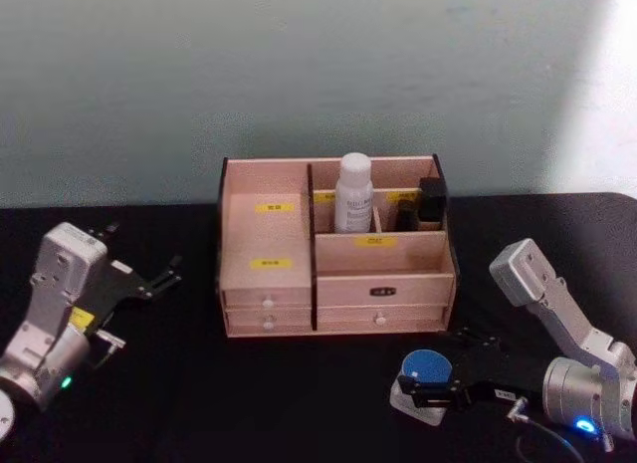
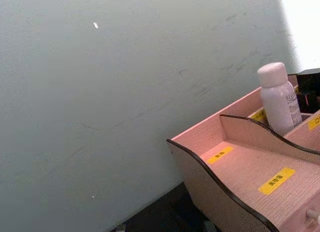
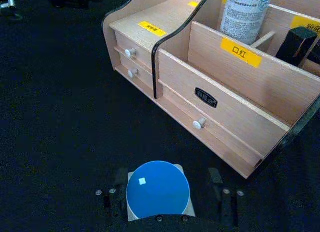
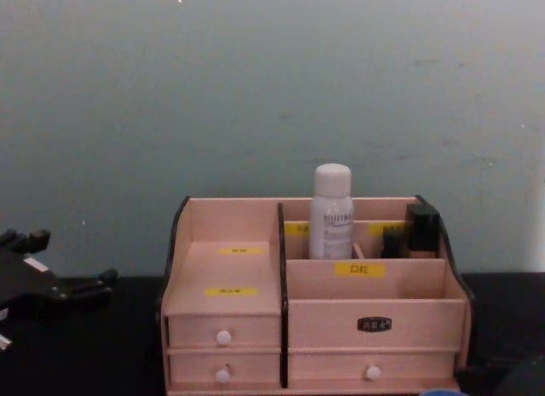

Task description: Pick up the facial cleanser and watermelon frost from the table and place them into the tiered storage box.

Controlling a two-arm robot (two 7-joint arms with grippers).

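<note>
Watermelon frost (image 1: 425, 367): squat, wide jar, clear glass-like body, flat round blue lid with a white rim. It stands upright on the desk (image 1: 199, 383), just in front of the tiered storage box (image 1: 383, 274), off its right-hand drawers.

Right pincer (image 3: 168, 194): spread open around the jar, one of its fingers (image 3: 222, 197) on each side, with a sliver of gap showing both ways. Nothing is gripped yet.

Left pincer (image 1: 167, 272): open and idle, well off the box's left side.

Facial cleanser (image 1: 353, 194): slim white cylinder, rounded cap, dark lettering. It stands upright in the box's rear compartment, right of the centre divider, so that half of the task looks done.

Tiered storage box: pale wood, dark wavy edges, yellow labels, white-knobbed drawers (image 3: 199, 123). Small black items (image 1: 431, 199) sit at the right end of the rear row.

Hazards for you to weigh:
- The jar looks smooth and squarish. If one finger lands first, you would likely push or spin it across the dark desk rather than grip it.
- It nearly fills the pincer's span, so an off-centre close may pinch only the edge and let it squirt out.
- If you squeeze at lid height, the lid may take the load instead of the body.
- A low carry could clip the box's front wall.
- A drop into the rear row risks toppling the tall bottle, so the front compartment looks safer.
</note>
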